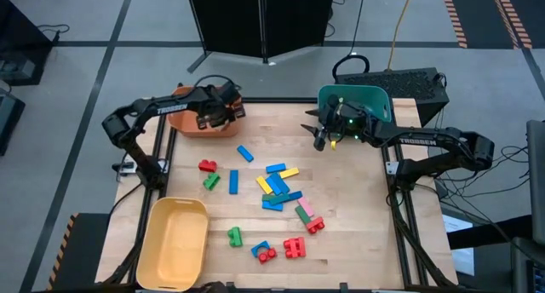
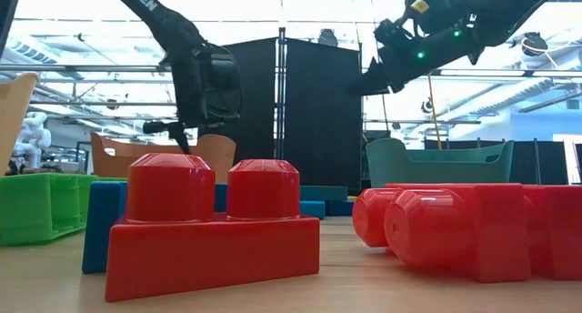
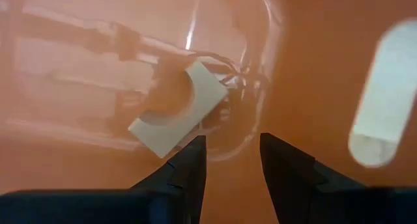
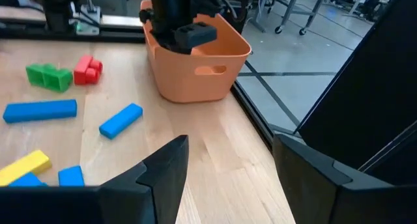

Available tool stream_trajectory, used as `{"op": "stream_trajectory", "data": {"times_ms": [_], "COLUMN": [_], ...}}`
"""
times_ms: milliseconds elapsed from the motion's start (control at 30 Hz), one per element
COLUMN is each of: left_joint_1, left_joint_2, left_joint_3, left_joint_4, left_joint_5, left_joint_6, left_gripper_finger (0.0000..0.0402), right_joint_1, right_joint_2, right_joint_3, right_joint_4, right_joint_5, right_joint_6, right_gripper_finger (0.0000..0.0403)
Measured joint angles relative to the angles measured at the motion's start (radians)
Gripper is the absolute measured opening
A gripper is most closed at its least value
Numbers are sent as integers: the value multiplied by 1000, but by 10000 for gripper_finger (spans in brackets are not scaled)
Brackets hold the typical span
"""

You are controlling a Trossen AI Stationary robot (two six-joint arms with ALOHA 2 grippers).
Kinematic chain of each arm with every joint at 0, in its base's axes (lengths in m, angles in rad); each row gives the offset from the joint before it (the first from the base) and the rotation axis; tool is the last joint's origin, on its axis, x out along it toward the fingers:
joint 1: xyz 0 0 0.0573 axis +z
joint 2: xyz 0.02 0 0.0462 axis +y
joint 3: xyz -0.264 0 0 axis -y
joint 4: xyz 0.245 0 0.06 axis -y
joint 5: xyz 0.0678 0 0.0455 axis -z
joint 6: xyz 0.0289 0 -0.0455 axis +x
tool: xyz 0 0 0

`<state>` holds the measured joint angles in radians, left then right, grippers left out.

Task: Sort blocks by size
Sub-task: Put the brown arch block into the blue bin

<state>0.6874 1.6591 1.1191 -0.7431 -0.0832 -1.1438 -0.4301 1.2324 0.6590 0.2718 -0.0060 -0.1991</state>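
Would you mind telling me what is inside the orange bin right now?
The left claw hangs open over the orange bin. Its wrist view shows one pale arch-shaped block lying on the floor. From above, the arm covers most of the inside, so other pieces cannot be ruled out.

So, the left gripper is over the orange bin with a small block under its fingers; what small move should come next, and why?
Probably lift the left gripper straight up out of the orange bin. Its fingers stand open with nothing between them, and a pale arch block already lies on the bin's floor, so that drop looks done. Many blocks remain on the table.
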Motion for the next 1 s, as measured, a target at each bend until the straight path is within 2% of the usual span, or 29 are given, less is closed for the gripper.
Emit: {"op": "stream_trajectory", "data": {"times_ms": [167,533,900,1000], "left_joint_1": [10,12,22,32], "left_joint_2": [1,67,126,130], "left_joint_3": [0,0,5,-1], "left_joint_4": [-9,2,69,55], "left_joint_5": [-41,-66,-49,-84], "left_joint_6": [-53,-31,-31,-27], "left_gripper_finger": [140,140,141,141], "right_joint_1": [-10,-76,-114,-114], "right_joint_2": [0,0,0,0], "right_joint_3": [0,0,0,0], "right_joint_4": [-27,-39,-39,-39], "right_joint_5": [0,0,-52,-52], "right_joint_6": [-51,-151,-157,-157], "right_gripper_finger": [210,210,210,210]}}
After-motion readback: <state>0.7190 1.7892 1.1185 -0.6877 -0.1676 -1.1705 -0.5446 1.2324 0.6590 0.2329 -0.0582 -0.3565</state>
